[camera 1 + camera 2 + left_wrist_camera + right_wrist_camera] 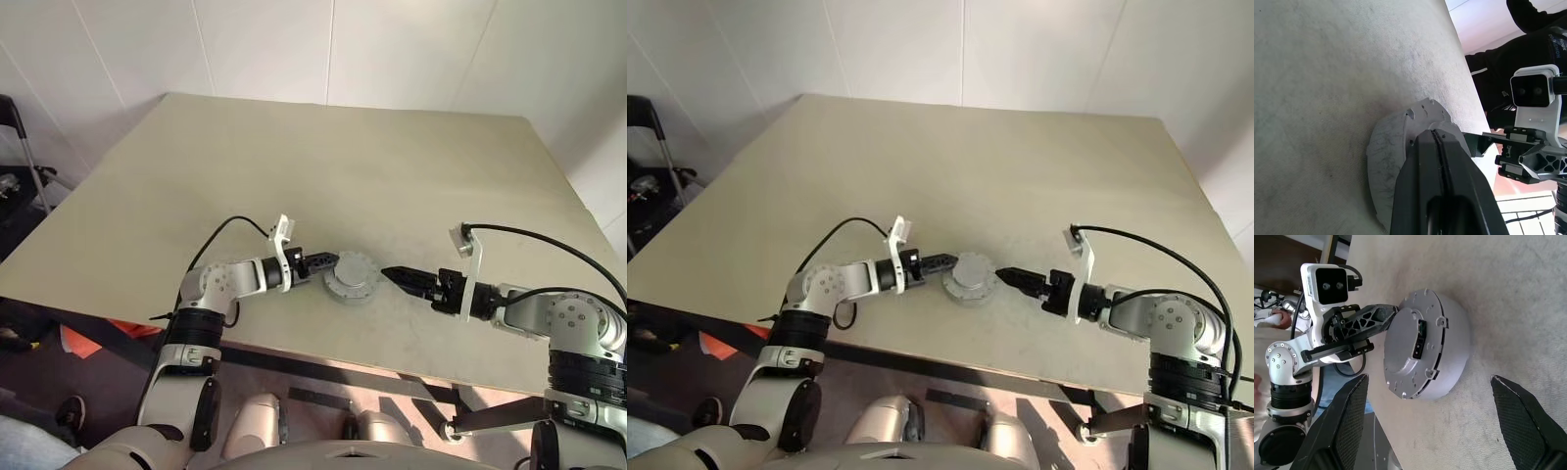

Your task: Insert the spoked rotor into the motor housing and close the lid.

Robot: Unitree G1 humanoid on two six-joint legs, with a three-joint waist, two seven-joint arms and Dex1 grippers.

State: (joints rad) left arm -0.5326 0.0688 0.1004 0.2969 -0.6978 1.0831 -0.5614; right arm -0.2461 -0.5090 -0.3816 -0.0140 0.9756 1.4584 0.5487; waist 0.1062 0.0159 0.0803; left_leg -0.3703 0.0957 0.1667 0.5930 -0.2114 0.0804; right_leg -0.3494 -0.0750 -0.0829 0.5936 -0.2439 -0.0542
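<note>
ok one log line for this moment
lid on housing | left end effector shut, at lid edge | right end effector open, apart | table

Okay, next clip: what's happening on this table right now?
A grey lid sits closed on the motor assembly at the table's near edge. The left end effector is shut, its tips against the lid's side. The right end effector is wide open beside the assembly, not touching it.
</note>
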